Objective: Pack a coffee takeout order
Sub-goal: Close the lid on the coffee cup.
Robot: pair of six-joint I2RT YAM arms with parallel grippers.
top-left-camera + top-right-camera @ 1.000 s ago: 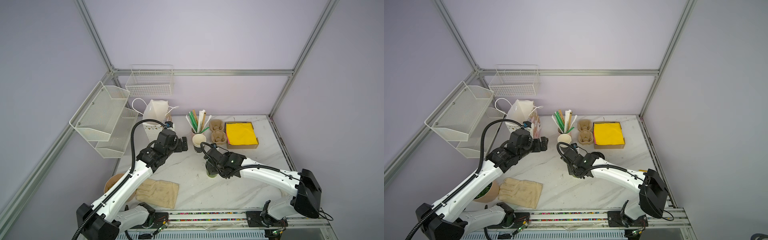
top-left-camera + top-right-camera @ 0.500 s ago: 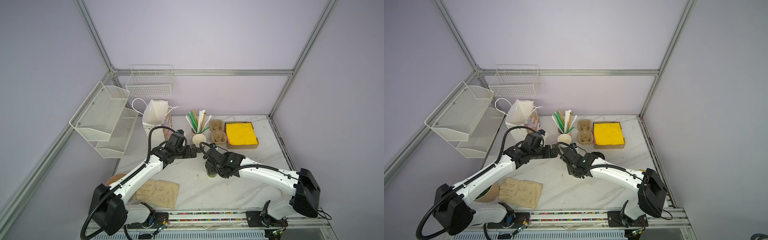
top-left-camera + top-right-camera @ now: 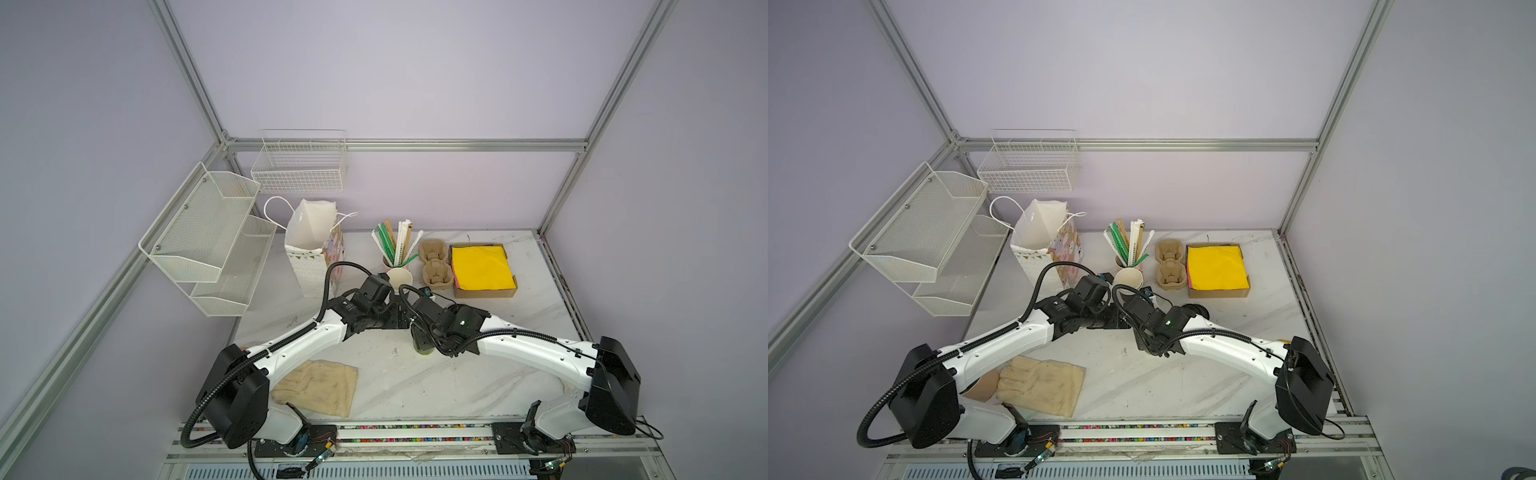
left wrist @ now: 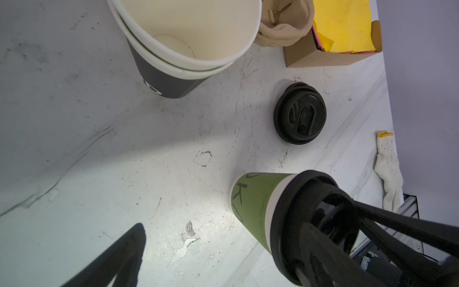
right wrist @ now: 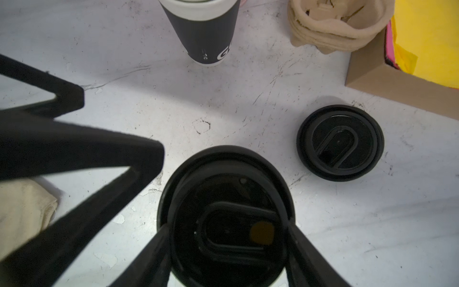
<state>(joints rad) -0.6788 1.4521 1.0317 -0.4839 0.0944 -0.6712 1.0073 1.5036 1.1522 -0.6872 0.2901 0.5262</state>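
2 nested cups, 1 lidded cup

Nested cups show "G"; lidded green cup shows "K".

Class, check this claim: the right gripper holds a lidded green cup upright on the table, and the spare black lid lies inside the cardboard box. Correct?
Not quite. The spare black lid lies on the table, outside the cardboard box, as the right wrist view shows. The right gripper does hold the lidded green cup upright.
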